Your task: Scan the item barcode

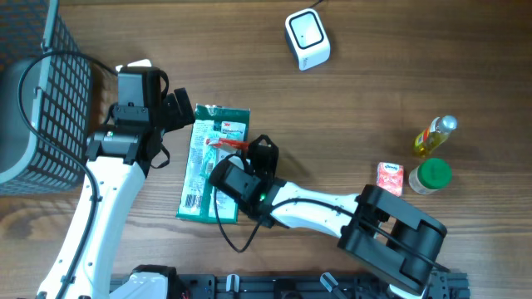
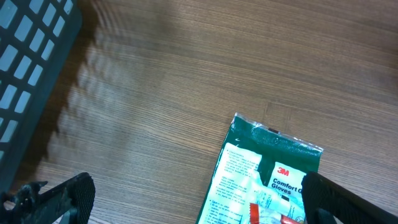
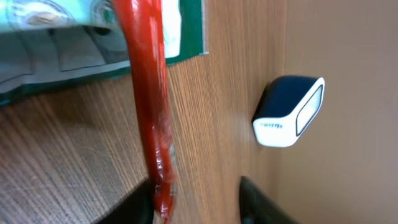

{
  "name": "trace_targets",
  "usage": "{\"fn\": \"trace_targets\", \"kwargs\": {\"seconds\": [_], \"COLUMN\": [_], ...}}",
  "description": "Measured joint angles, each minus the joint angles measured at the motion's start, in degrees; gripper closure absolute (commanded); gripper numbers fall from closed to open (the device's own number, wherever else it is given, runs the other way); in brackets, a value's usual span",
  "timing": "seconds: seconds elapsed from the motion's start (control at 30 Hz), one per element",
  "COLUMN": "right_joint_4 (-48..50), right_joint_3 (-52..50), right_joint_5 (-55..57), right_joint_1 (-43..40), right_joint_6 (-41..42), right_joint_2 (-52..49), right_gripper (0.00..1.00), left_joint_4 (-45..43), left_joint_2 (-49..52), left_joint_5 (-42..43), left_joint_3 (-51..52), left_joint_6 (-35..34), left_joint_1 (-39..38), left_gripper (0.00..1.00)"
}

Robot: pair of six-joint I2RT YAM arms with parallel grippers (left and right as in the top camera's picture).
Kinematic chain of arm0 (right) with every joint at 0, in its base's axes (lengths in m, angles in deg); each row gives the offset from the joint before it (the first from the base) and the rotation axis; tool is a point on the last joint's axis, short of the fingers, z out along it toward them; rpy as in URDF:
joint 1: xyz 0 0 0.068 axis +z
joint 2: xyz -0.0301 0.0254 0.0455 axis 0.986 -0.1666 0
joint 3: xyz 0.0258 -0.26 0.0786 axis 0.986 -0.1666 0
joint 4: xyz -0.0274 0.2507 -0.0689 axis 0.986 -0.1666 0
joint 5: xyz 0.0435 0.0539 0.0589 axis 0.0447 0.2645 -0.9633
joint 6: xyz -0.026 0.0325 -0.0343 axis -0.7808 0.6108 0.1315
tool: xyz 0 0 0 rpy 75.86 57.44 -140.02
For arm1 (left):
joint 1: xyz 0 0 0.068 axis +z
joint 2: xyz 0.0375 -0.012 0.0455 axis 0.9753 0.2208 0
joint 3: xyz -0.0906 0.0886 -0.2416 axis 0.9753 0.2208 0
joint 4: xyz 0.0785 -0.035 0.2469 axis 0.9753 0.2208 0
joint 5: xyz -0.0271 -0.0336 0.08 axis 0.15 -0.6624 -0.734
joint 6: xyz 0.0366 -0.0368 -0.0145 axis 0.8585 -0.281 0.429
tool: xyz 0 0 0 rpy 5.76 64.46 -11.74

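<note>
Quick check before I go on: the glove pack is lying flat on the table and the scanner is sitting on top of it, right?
Not quite. The glove pack does lie flat on the table, but the scanner is not on top of it. It stands apart on the bare wood, well beyond the pack's top edge. The overhead view shows this.

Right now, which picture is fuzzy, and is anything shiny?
Right wrist view: the red strip is close, fuzzy and shows white glare. Left wrist view: the basket corner and the glove packet are sharp. Overhead view: all clear.
</note>
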Motion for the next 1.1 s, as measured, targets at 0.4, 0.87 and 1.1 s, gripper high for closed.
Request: {"fn": "trace_targets", "kwargs": {"seconds": [0.4,0.87,1.1], "right_joint_4": [-0.1,-4.4,-2.3], "right_joint_3": [0.0,0.0,0.0], "right_joint_5": [0.0,-28.6,-50.5], "right_joint_1": [3.0,-15.7,-27.9], "right_joint_6": [-0.8,28.7,49.5], "right_joint_2": [0.0,14.3,11.6], "right_gripper": [0.35,0.43,0.96], "left_joint_4": [0.0,0.0,0.0], "left_joint_2": [0.0,0.0,0.0], "left_joint_5": [0.0,0.0,0.0], "left_joint_3": [0.0,0.0,0.0], "left_joint_6": [0.0,0.0,0.0], "left_joint_1": [0.0,0.0,0.0], "left_gripper": [0.0,0.0,0.0]}}
